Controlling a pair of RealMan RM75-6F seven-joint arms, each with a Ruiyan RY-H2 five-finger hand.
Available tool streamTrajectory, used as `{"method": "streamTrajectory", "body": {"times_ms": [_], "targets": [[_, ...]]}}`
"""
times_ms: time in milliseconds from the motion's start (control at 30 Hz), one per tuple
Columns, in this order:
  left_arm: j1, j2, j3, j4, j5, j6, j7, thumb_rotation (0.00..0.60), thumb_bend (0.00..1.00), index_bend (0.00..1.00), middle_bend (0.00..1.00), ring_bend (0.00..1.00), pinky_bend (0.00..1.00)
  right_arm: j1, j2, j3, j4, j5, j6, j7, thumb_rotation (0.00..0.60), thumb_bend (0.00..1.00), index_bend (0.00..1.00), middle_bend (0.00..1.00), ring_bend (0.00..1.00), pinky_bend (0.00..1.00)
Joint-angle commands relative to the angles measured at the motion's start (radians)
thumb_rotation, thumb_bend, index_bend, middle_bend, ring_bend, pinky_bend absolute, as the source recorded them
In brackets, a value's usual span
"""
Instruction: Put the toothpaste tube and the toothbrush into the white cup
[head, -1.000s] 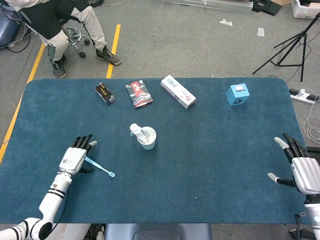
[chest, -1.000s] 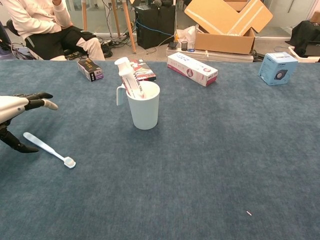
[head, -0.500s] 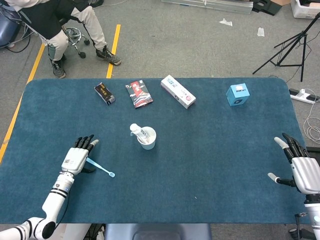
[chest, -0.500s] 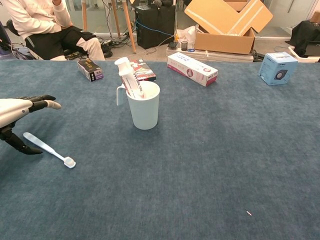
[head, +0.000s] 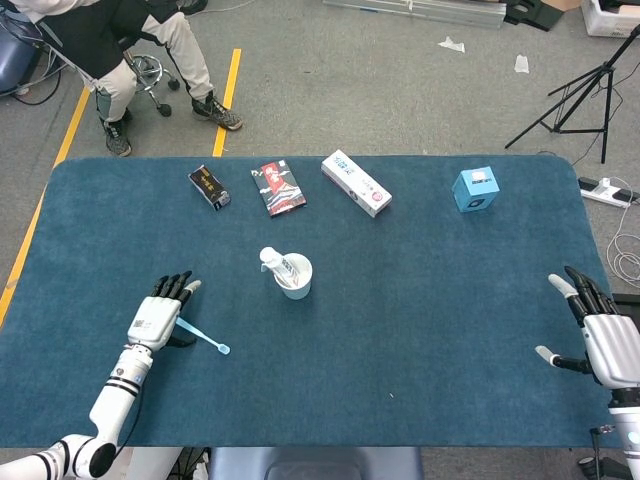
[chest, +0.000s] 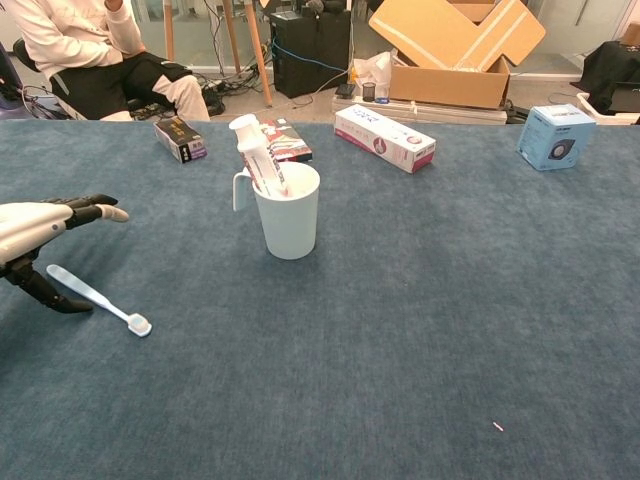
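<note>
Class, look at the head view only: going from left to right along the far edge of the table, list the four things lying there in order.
Small black box → dark red-and-black packet → long white box → blue cube box.

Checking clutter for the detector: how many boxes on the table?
4, all along the far edge: small dark box far left, red-black box beside it, long white box mid, blue box right. None seem hidden.

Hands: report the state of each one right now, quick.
Left hand: open, fingers spread over the toothbrush handle, not gripping it.
Right hand: open, holding nothing.
</note>
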Motion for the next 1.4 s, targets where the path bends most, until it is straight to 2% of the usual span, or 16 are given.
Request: {"method": "streamTrajectory", "body": {"times_ms": [33, 833, 1400], "targets": [[0.0, -0.004, -0.002, 0.002, -0.001, 0.001, -0.001, 0.6, 0.0, 0.1, 0.0, 0.0, 0.0, 0.0, 0.0, 0.0, 0.0, 0.0, 0.0, 0.0, 0.6, 0.04, 0.13, 0.0, 0.0, 0.18], [-0.004, -0.035, -0.016, 0.014, -0.016, -0.001, 0.009, 0.6, 0.0, 0.1, 0.0, 0.0, 0.0, 0.001, 0.005, -0.001, -0.005, 0.003, -0.005, 0.003, 0.6, 0.04, 0.13, 0.0, 0.0, 0.18], [-0.018, -0.058, -0.041, 0.027, -0.057, -0.019, 0.032, 0.6, 0.0, 0.1, 0.0, 0.0, 0.0, -0.022, 0.02, 0.0, -0.01, -0.018, 0.046, 0.04, 0.6, 0.04, 0.13, 0.0, 0.0, 0.18]]}}
